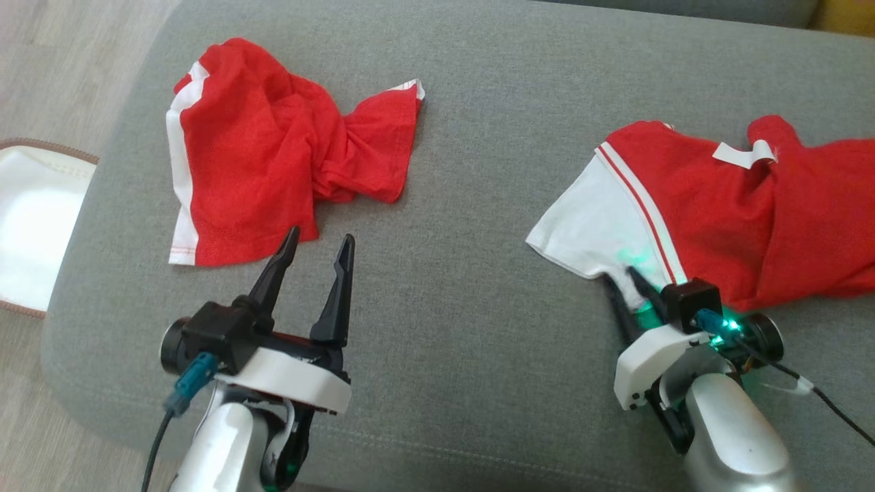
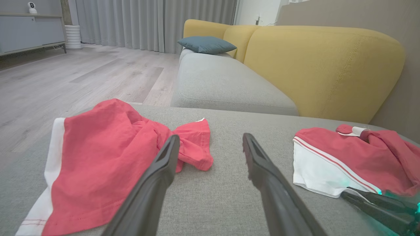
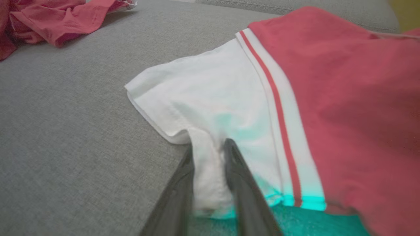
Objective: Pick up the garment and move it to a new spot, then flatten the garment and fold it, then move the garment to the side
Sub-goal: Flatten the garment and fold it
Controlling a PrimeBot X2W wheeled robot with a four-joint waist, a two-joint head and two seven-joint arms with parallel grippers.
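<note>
A red and white jersey (image 1: pixel 718 212) lies crumpled on the right part of a grey upholstered seat (image 1: pixel 465 205), its white sleeve (image 1: pixel 595 225) spread flat toward the seat's middle and its red body bunched toward the right edge of the head view. The right gripper (image 1: pixel 618 275) sits at the sleeve's near hem. In the right wrist view its fingers (image 3: pixel 239 183) stand narrow on a fold of white cloth, which fills the gap and touches both, and a green glow falls on the fabric beside them. The left gripper (image 1: pixel 321 236) hangs over bare grey upholstery with its fingers (image 1: pixel 338 287) spread wide and nothing between them, their tips just short of the lower hem of the red shorts (image 1: pixel 260 164). The shorts lie rumpled on the left part of the seat, a white stripe down one side, well apart from the jersey. In the left wrist view, a yellow backrest (image 2: pixel 321 65) and a blue cushion (image 2: pixel 205 44) stand beyond the seat.
</note>
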